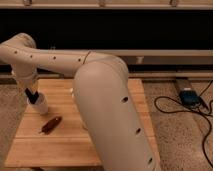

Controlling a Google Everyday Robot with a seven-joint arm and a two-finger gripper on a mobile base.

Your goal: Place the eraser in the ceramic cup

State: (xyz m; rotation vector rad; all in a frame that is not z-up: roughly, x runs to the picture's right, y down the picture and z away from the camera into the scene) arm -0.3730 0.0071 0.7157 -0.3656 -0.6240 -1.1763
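1. Gripper (33, 97) points down at the mouth of the ceramic cup (40, 106), far left on the wooden table (60, 145); finger state cannot be told; eraser not discernible.
2. Reddish-brown object (51, 124) lies just right of and nearer than the cup.
3. Arm (105, 100) elbows across the centre.

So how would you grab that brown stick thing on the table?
Probably by the middle of the brown stick, coming straight down from above. It lies flat and slanted on the wooden table, so the fingers should close across its narrow sides. The gripper is at the white cup, to the stick's upper left.
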